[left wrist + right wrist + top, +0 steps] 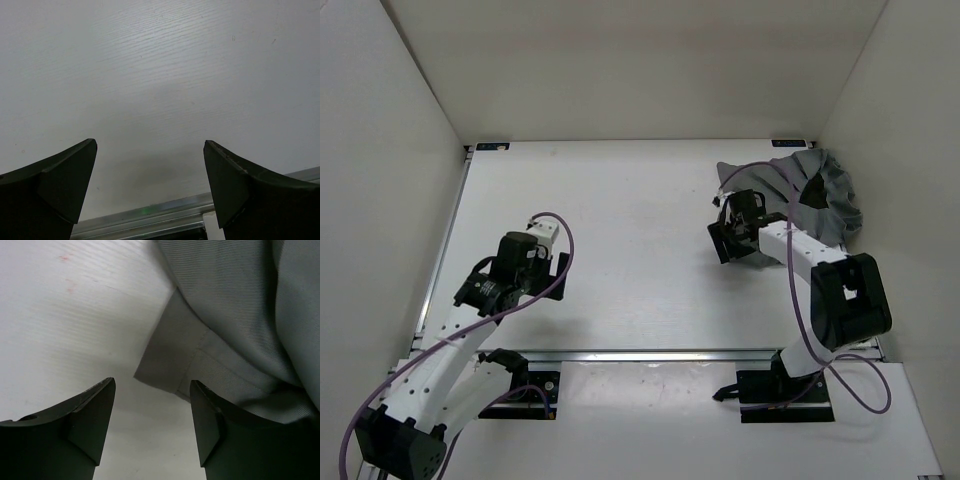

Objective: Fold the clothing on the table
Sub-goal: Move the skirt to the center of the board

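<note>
The clothing point(817, 192) is a grey garment lying crumpled in the far right corner of the white table point(620, 220). In the right wrist view a flat hemmed corner of the clothing point(220, 305) rests on the table just ahead of my right gripper point(152, 385). That gripper is open with only bare table between its fingers, and its right finger point(207, 425) is close beside the hem. In the top view my right gripper point(724, 222) stands at the clothing's left edge. My left gripper point(548, 280) is wide open over bare table point(150, 75) on the left, far from the clothing.
A metal rail point(650, 354) runs along the table's near edge and shows in the left wrist view point(150, 215) just below the fingers. Pale walls enclose the table on the left, back and right. Purple cables loop off both arms.
</note>
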Action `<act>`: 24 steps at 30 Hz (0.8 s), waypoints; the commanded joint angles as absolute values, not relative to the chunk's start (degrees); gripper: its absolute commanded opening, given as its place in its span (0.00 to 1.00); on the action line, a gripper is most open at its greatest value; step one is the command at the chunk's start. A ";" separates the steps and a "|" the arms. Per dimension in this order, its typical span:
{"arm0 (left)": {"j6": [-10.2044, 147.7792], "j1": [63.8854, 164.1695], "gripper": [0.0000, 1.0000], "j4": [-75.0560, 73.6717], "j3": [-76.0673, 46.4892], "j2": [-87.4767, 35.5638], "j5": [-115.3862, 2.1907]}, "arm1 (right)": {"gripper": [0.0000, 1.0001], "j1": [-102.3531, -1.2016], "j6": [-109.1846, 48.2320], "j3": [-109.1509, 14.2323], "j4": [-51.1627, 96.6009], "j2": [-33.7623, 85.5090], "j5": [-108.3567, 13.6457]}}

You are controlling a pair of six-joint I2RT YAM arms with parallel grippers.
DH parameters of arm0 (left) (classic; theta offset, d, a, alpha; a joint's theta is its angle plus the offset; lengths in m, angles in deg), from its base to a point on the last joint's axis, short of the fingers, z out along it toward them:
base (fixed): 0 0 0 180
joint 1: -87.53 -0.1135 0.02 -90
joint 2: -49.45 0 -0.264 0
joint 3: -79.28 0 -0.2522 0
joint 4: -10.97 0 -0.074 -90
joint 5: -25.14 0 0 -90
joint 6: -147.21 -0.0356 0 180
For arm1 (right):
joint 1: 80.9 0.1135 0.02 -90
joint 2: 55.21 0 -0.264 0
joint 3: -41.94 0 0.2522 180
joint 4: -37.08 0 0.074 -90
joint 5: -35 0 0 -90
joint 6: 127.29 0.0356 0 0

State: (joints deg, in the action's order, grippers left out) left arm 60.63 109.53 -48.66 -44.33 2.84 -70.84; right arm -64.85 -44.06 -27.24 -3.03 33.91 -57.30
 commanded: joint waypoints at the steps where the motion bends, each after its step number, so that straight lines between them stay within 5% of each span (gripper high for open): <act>1: 59.93 110.20 0.98 -47.71 -44.86 3.83 -69.16 | 0.58 -65.53 -45.73 -27.46 0.89 35.40 -61.05; 8: 59.41 109.94 0.99 -47.53 -45.21 5.94 -67.42 | 0.50 -66.22 -45.29 -29.39 0.47 41.03 -61.76; 12: 59.22 109.94 0.98 -47.18 -45.47 6.38 -67.05 | 0.31 -64.91 -44.68 -28.43 0.11 41.83 -63.95; 13: 58.79 109.68 0.99 -47.18 -45.39 6.30 -66.97 | 0.17 -64.82 -44.67 -28.43 0.55 42.26 -63.79; 15: 58.79 109.76 0.99 -47.01 -45.56 6.30 -66.18 | 0.12 -64.82 -44.24 -28.17 0.37 42.09 -63.88; 16: 58.79 110.81 0.98 -47.18 -45.47 6.21 -66.44 | 0.00 -65.08 -43.89 -28.60 0.29 42.26 -63.87; 24: 59.32 110.12 0.95 -46.92 -45.56 8.67 -67.67 | 0.00 -64.29 -40.99 -31.32 -1.91 43.40 -56.25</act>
State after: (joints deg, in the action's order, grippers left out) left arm 59.56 110.27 -47.79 -45.38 7.69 -67.84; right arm -65.22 -43.62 -29.19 -1.18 42.37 -61.48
